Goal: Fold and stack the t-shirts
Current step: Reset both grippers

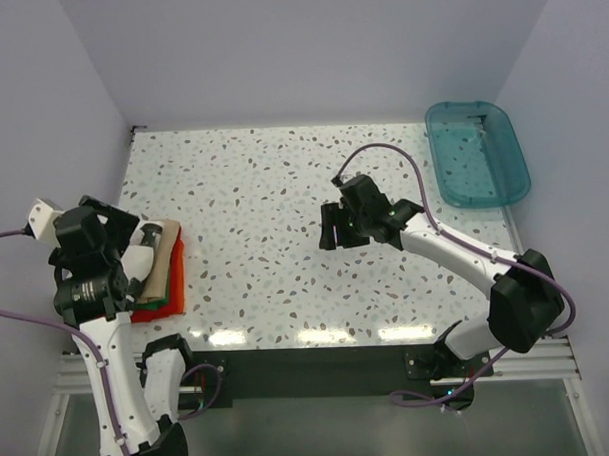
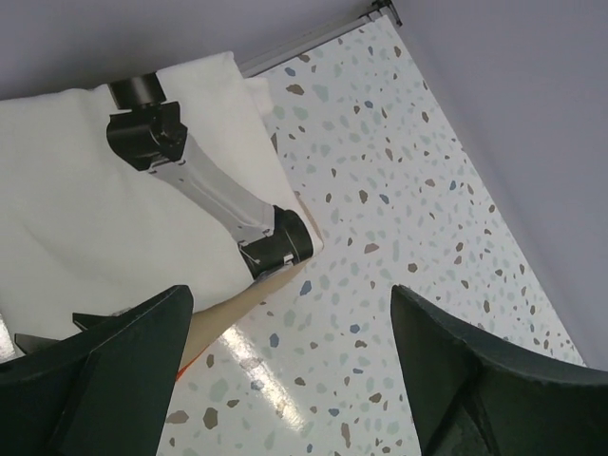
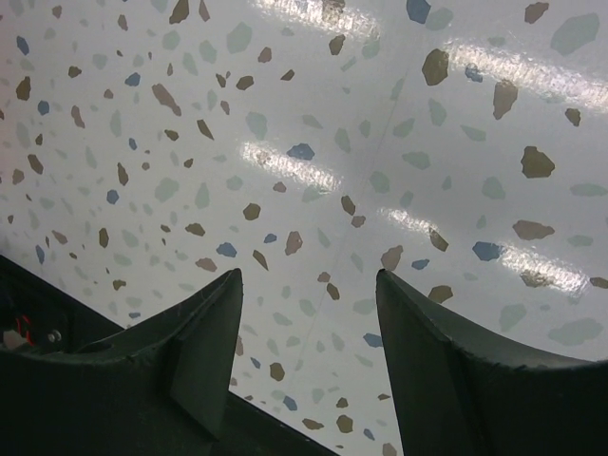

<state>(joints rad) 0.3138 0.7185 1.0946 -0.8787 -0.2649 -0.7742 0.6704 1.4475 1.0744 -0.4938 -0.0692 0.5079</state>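
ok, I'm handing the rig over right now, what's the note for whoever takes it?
Left hand: open, holding nothing, above the stack of t-shirts at the left edge of the table.
Right hand: open, holding nothing, over bare table.
Done: white t-shirt lies folded on top of the stack.
Left: no loose shirt shows in the top view; probably just check the stack is square, then pull both arms back.
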